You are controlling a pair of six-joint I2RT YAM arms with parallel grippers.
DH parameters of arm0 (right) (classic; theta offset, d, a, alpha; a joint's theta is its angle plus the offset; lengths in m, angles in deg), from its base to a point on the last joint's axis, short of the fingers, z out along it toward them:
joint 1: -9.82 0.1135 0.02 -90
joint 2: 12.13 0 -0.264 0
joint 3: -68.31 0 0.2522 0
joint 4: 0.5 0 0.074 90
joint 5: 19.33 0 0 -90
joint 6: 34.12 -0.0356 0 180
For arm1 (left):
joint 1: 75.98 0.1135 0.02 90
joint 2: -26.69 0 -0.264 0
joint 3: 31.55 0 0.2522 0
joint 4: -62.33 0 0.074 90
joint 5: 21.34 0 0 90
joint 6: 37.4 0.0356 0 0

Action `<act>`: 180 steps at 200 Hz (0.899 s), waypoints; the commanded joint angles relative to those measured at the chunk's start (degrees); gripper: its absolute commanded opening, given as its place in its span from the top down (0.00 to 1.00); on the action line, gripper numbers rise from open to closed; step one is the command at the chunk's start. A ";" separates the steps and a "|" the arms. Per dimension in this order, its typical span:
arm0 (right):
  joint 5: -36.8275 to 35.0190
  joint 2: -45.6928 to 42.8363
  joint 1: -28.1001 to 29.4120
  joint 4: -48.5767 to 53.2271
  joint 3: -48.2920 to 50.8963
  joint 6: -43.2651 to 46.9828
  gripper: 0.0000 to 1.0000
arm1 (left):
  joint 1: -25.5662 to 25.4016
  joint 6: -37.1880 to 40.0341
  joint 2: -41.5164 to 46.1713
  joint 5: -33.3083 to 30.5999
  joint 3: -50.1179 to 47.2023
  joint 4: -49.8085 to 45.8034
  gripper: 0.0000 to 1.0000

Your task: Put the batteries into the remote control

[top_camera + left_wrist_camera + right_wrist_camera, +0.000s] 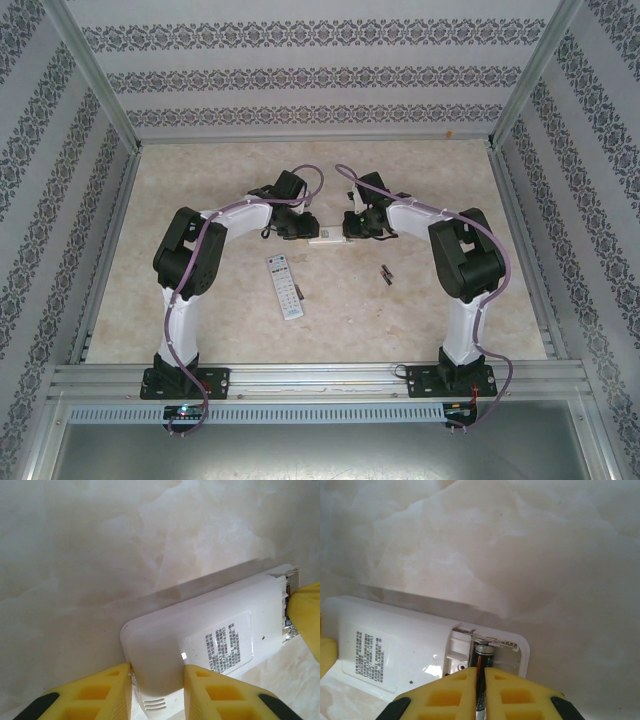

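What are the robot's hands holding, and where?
Left gripper clamps the white remote across its closed end. Right gripper pinches a battery by its sides, its tip at the open compartment.

Pale marbled table, floral-striped wallpaper walls, aluminium frame rail along near edge.

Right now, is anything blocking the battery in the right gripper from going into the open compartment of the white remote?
Nothing visible. The right gripper holds the battery with its tip at the uncovered compartment of the white remote; the left gripper clamps the other end.
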 commanded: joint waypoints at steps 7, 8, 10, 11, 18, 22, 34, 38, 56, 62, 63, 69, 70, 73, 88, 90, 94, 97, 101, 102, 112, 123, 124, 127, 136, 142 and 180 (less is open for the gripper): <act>-5.60 3.44 1.84 -6.15 3.99 1.75 0.88 | 0.61 0.21 -2.62 -2.25 -0.54 1.41 0.70; -5.62 3.44 1.84 -6.13 4.00 1.67 0.88 | 0.58 0.20 -2.62 -2.26 -0.57 1.41 0.70; -5.53 3.40 1.82 -6.01 4.01 1.51 0.88 | 0.63 0.25 -2.58 -2.26 -0.53 1.41 0.70; -5.46 3.38 1.83 -5.89 3.96 1.41 0.88 | 0.63 0.26 -2.56 -2.31 -0.57 1.41 0.70; -4.78 3.03 1.70 -5.31 3.83 0.71 0.88 | 0.64 0.20 -2.56 -2.34 -0.52 1.33 0.70; -4.38 2.68 1.61 -5.17 3.88 0.28 0.88 | 0.64 0.25 -2.48 -2.28 -0.53 1.32 0.70; -2.79 0.16 1.36 -4.61 4.32 -1.14 0.86 | 0.76 0.22 -2.25 -2.41 -0.68 1.40 0.69; -2.29 -1.22 1.32 -4.61 4.56 -1.47 0.85 | 0.65 0.30 -2.18 -2.40 -0.70 1.43 0.68; -2.76 -8.48 1.47 -3.30 5.28 -1.61 0.79 | 0.89 0.43 -1.44 -2.62 -0.72 1.58 0.57; -3.39 -10.79 1.42 -2.44 5.23 -1.11 0.77 | 0.96 0.36 -1.08 -2.60 -0.62 1.65 0.55; -3.55 -10.97 1.41 -2.26 5.19 -1.04 0.76 | 0.98 0.36 -1.02 -2.57 -0.61 1.66 0.55; -4.54 -13.26 1.31 -1.23 5.08 -0.60 0.73 | 1.05 0.25 -0.57 -2.49 -0.56 1.72 0.53; -4.70 -13.57 1.31 -1.08 5.03 -0.48 0.73 | 1.06 0.26 -0.45 -2.46 -0.54 1.74 0.52; -5.26 -14.54 1.32 -0.48 4.99 -0.30 0.72 | 1.08 0.27 -0.10 -2.45 -0.52 1.73 0.51; -8.00 -18.62 1.02 2.63 5.26 0.67 0.67 | 1.17 0.30 1.83 -2.53 -0.77 2.02 0.45; -8.26 -19.21 0.98 2.97 5.42 0.80 0.66 | 1.21 0.32 2.14 -2.55 -0.84 2.07 0.44; -8.87 -20.29 0.89 3.51 5.91 0.98 0.65 | 1.18 0.35 2.75 -2.80 -1.06 2.11 0.42; -9.23 -21.12 0.80 3.85 6.44 0.97 0.65 | 1.30 0.32 3.29 -2.86 -1.19 2.18 0.41; -9.73 -22.18 0.65 4.17 7.21 0.85 0.64 | 1.26 0.34 4.04 -3.08 -1.41 2.20 0.39; -9.84 -22.47 0.63 4.21 7.37 0.78 0.64 | 1.26 0.39 4.22 -3.11 -1.45 2.24 0.39; -10.75 -24.86 0.12 4.93 9.52 0.09 0.63 | 1.31 0.55 6.25 -3.27 -2.14 2.33 0.36; -11.57 -27.18 -0.84 6.30 12.24 -1.08 0.62 | 1.28 0.66 8.78 -3.16 -3.15 2.67 0.33; -11.60 -27.38 -0.90 6.46 12.47 -1.20 0.62 | 1.27 0.60 9.05 -3.06 -3.28 2.74 0.33; -11.57 -27.91 -1.20 6.93 13.16 -1.52 0.61 | 1.28 0.62 9.68 -3.09 -3.60 2.88 0.32; -10.87 -28.90 -2.26 8.47 15.14 -2.38 0.61 | 1.27 0.48 11.60 -2.42 -4.82 3.68 0.31; -9.95 -29.20 -2.94 9.32 16.25 -2.69 0.61 | 1.28 0.52 12.99 -1.60 -5.67 4.48 0.30; -3.53 -26.89 -5.31 11.59 20.82 -2.41 0.61 | 1.28 0.69 18.99 7.47 -10.65 11.44 0.22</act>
